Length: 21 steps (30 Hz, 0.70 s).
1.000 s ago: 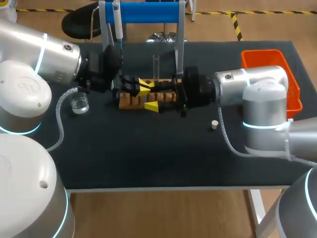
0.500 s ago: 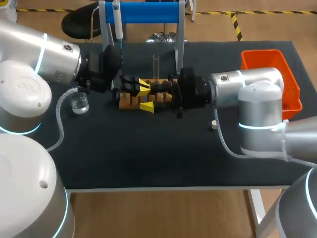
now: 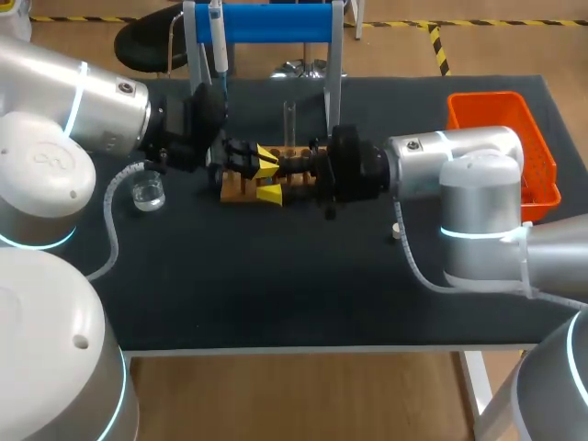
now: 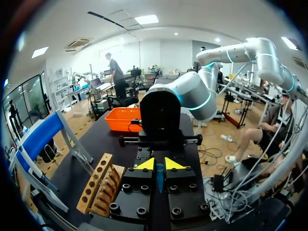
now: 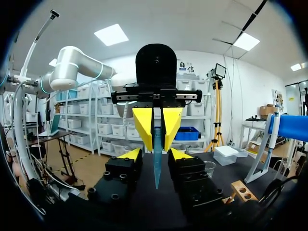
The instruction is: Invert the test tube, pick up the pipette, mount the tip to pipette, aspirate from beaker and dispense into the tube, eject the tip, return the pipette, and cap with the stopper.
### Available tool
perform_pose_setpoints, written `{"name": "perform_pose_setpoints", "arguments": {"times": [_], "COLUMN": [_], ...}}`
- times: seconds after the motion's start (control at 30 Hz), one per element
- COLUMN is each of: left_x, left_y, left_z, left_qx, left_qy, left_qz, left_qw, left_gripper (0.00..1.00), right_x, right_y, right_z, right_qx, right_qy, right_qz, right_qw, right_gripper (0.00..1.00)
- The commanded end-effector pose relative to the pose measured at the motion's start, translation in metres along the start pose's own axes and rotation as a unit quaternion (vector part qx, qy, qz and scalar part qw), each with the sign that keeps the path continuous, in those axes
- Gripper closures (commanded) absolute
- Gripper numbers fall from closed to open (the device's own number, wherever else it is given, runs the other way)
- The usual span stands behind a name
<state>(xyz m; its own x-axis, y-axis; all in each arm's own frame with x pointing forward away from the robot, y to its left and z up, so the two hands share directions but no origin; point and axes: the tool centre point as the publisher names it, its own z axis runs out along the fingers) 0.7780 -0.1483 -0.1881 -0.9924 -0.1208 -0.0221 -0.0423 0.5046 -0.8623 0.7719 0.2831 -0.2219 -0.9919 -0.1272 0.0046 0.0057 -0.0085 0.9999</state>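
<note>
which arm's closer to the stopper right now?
Right. The stopper lies on the table right beside the right arm, next to its hose. The left arm comes in from the opposite side and ends at the wooden rack.

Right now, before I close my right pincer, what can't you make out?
Head view: slim pale-blue translucent tube, hidden by left pincer and right pincer over the brown wooden rack.
Head view: small white stopper, partly covered by right arm.
Head view: clear glass beaker's liquid level, too small.
Right wrist view: tube's far end, buried in left pincer.
</note>
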Motion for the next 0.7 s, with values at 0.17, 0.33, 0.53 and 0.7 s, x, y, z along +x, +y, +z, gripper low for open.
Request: {"name": "perform_pose_setpoints", "arguments": {"times": [0.17,0.33,0.53,0.7], "left_x": [-0.0005,-0.0005,-0.0005,-0.0005], "left_y": [-0.0006,-0.0006,-0.0006,-0.0006], "left_z": [-0.0006,-0.0006,-0.0006,-0.0006], "left_qx": [-0.002,-0.002,-0.002,-0.002], "left_qy": [0.001,0.001,0.001,0.001], "left_qz": [-0.001,-0.001,-0.001,-0.001], "left_qw": [1.0,1.0,1.0,1.0], "left_gripper": [1.0,1.0,0.82,0.0], "right_x": [0.0005,0.0003,-0.0002,0.0005], "right_y": [-0.0002,0.0,0.0005,0.0003], "right_z": [-0.0018,-0.0021,-0.0026,-0.009], "right_qx": [-0.003,-0.004,-0.004,-0.003], "right_qy": [0.001,0.002,0.002,0.001], "right_qz": [0.002,0.001,0.001,-0.003], "right_qw": [1.0,1.0,1.0,1.0], "right_gripper": [0.95,1.0,1.0,1.0]}}
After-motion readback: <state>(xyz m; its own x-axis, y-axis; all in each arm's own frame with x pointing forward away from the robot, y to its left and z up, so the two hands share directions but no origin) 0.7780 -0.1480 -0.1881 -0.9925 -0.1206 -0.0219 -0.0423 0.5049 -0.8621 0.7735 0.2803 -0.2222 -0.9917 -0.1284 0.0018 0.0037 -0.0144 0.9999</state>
